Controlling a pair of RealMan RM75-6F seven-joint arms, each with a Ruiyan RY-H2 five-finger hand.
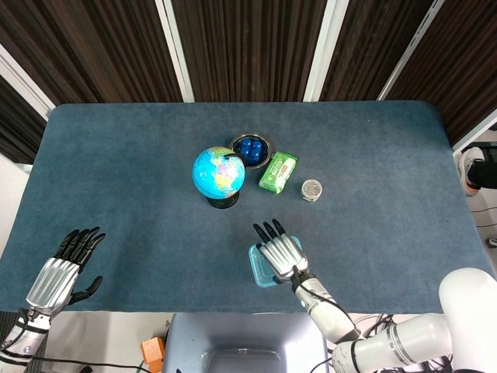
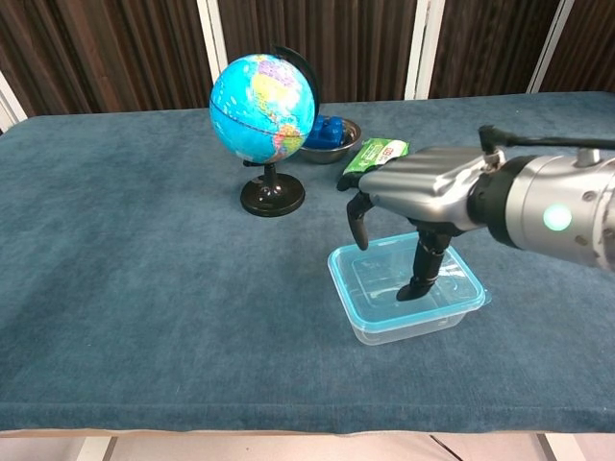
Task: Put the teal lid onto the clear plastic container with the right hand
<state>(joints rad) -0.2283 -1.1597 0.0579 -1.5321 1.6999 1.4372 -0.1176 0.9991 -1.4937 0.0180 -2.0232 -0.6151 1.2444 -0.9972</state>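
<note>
Both robot hands hold nothing. Right robot hand [image 2: 423, 192] hovers palm-down above the container [image 2: 405, 296], fingers spread and pointing downward; the lid [image 2: 343, 286] sits on it. Left robot hand [image 1: 64, 268] rests open near the tabletop [image 1: 140, 155] edge.

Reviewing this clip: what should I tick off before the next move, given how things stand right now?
1. Teal lid lies on the clear container: ok, its rim follows the container's edge in the chest view.
2. Lid pressed fully shut: cannot tell.
3. Right robot hand holds nothing: ok, fingers apart, pointing down over the lid.
4. Fingertips clear of the lid: cannot tell, one hangs very close to it.
5. Globe and green packet stand apart from the container: ok.
6. Left robot hand out of the way: ok, open at the table's near left edge.
</note>
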